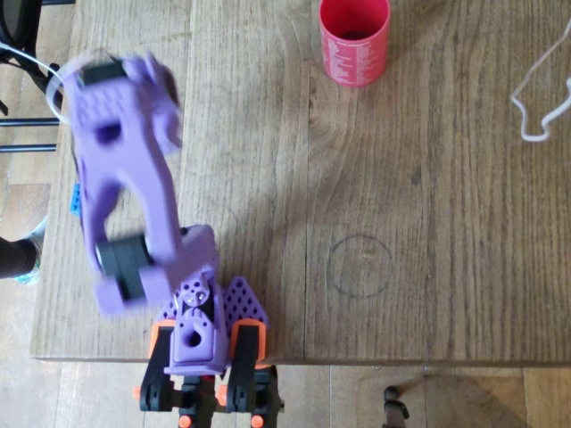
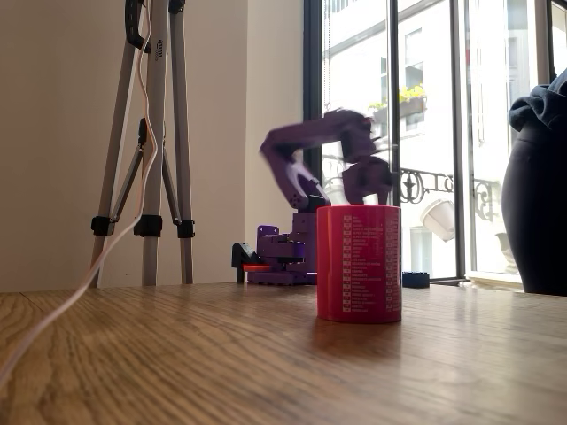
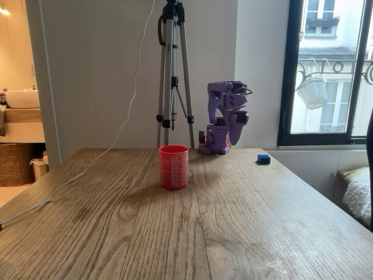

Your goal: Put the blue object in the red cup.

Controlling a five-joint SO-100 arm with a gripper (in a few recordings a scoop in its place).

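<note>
The red cup (image 1: 354,40) stands upright on the wooden table, also seen in both fixed views (image 2: 359,263) (image 3: 173,167). The small blue brick (image 1: 77,198) lies near the table's left edge in the overhead view, partly covered by the purple arm (image 1: 125,169); both fixed views show it on the table (image 2: 415,280) (image 3: 263,158). My gripper (image 3: 238,135) hangs raised and pointing down, up off the table and right of the brick in that view. It is motion-blurred (image 2: 368,181), so I cannot tell how the jaws stand. Nothing visible is held.
The arm's base (image 1: 192,343) is clamped at the table's near edge in the overhead view. A white cable (image 1: 540,98) lies at the right side. A tripod (image 3: 173,76) stands behind the table. A faint drawn circle (image 1: 359,265) marks the wood.
</note>
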